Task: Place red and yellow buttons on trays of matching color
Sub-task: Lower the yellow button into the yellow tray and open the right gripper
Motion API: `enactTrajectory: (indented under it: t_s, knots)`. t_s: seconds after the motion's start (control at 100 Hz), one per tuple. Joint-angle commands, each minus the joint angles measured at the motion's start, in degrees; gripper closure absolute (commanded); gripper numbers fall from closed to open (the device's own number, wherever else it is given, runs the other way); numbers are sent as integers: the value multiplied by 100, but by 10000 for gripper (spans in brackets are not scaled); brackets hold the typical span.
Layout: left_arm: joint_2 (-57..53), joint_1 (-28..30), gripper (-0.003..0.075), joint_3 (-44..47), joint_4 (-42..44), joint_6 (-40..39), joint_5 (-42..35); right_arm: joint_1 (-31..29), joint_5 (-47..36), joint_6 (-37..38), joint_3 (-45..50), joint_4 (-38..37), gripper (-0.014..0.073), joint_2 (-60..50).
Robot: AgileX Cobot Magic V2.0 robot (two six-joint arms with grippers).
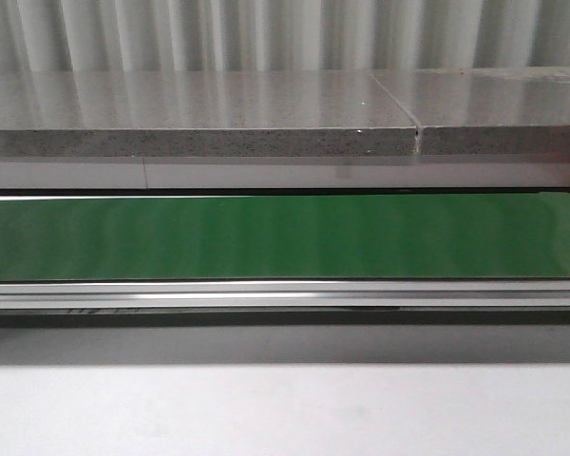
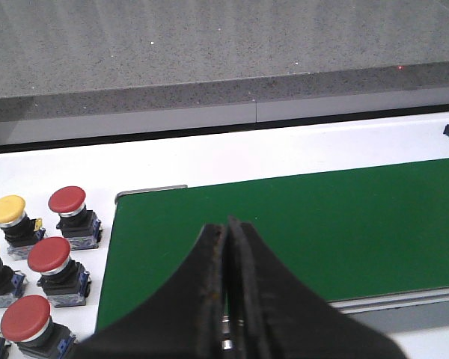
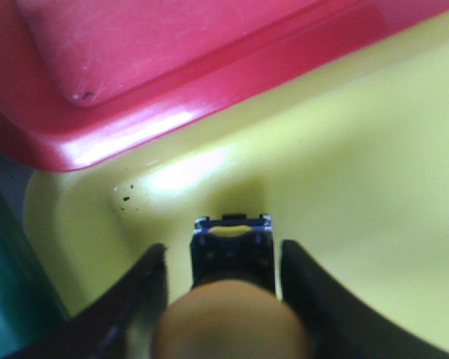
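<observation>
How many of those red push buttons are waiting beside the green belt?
3 red buttons show in the left wrist view, on the white surface beside the green belt: one farthest from the camera, one in the middle, one nearest. More may lie beyond the picture's edge.

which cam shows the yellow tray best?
Right wrist view: the yellow tray fills most of the picture, beside the red tray, with the right hand open around a yellow button over it. Front and left wrist views don't show it at all.
</observation>
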Motion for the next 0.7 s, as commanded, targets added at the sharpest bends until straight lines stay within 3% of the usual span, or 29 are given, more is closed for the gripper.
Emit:
enactTrajectory:
  t_s: [0.0, 0.09, 0.46, 0.69]
  knots:
    - [31, -33, 740, -155, -36, -6, -469, -34, -109, -7, -129, 45, 61, -226]
    - [31, -33, 740, -155, -36, -6, -469, -34, -94, 35, -177, 45, -5, -236]
    - [31, -33, 740, -155, -36, -6, -469, 6, -263, 52, -212, 302, 1, -1135]
    - [31, -33, 740, -155, -36, -6, -469, 877, -260, -140, -212, 326, 1, -2081]
